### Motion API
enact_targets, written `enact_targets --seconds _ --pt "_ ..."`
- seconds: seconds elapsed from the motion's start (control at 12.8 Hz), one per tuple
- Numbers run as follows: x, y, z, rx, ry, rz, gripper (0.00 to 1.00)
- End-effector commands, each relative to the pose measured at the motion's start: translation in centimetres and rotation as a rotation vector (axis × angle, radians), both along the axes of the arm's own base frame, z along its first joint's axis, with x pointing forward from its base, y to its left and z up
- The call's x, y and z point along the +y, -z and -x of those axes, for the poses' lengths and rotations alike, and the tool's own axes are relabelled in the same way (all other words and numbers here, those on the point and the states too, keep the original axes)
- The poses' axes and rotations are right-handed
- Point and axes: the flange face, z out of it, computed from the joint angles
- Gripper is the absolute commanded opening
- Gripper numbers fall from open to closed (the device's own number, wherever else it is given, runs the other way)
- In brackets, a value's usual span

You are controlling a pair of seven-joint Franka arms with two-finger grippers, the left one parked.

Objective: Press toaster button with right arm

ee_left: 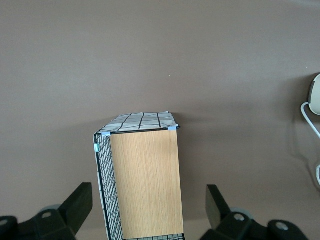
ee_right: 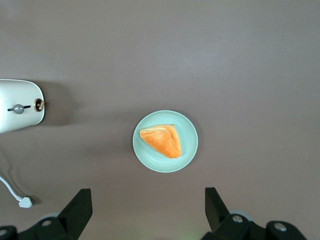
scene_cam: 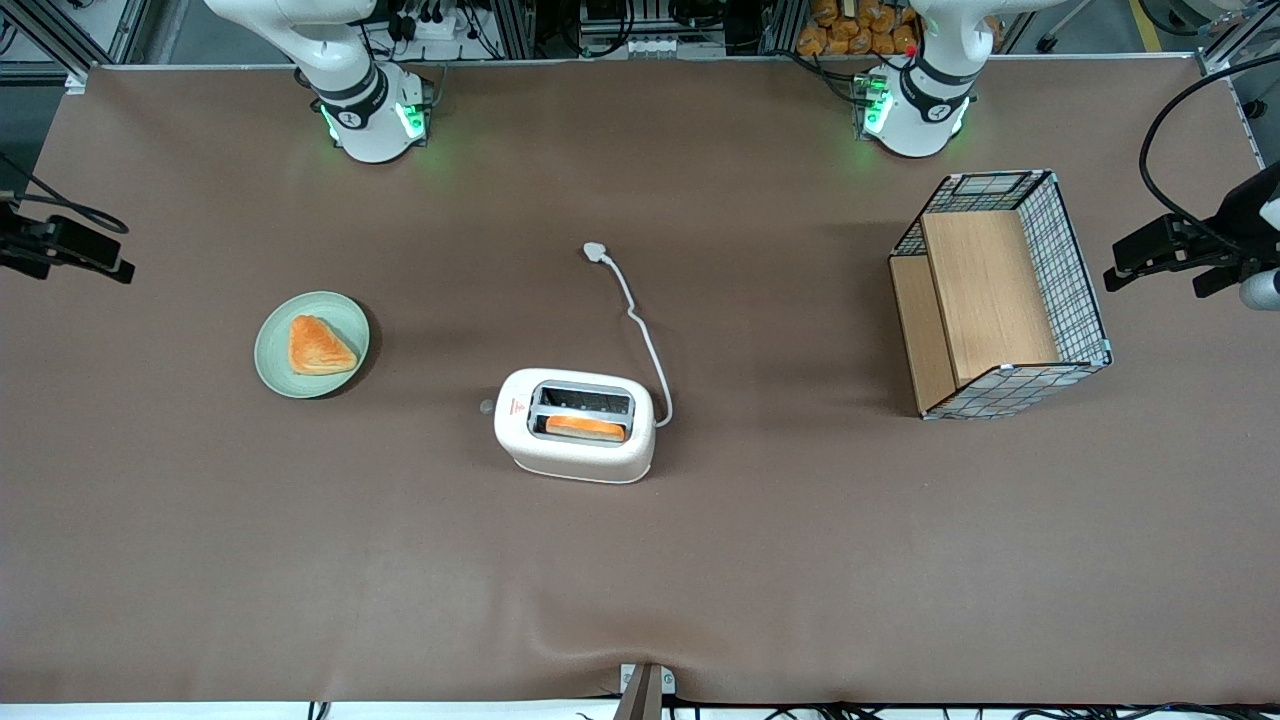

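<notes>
Black jaws [ee_right: 148, 215] on the right arm [scene_cam: 340, 70] hang spread wide apart, holding nothing, high over the brown tabletop [scene_cam: 200, 520]. Right under them sits a green plate [ee_right: 187, 150] with a piece of orange bread [ee_right: 162, 141] on it. Off to the side of the jaws, toward the middle of the tabletop, stands the white toaster [scene_cam: 575, 465] with toast in one slot. Its short end faces the jaws, and the little grey toaster button [ee_right: 18, 108] sits on that end. So the jaws would need to travel sideways past the plate and come down to push the button. A white cord [scene_cam: 640, 330] trails from the toaster's other end.
</notes>
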Motion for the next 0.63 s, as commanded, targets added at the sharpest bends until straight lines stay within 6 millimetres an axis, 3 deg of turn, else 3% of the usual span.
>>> enact_targets --seconds 0.0,0.55 --pt "-0.18 -1.32 1.62 0.001 -0.005 0.025 1.00" --pt "-0.28 -1.33 1.72 0.007 0.000 0.026 1.00"
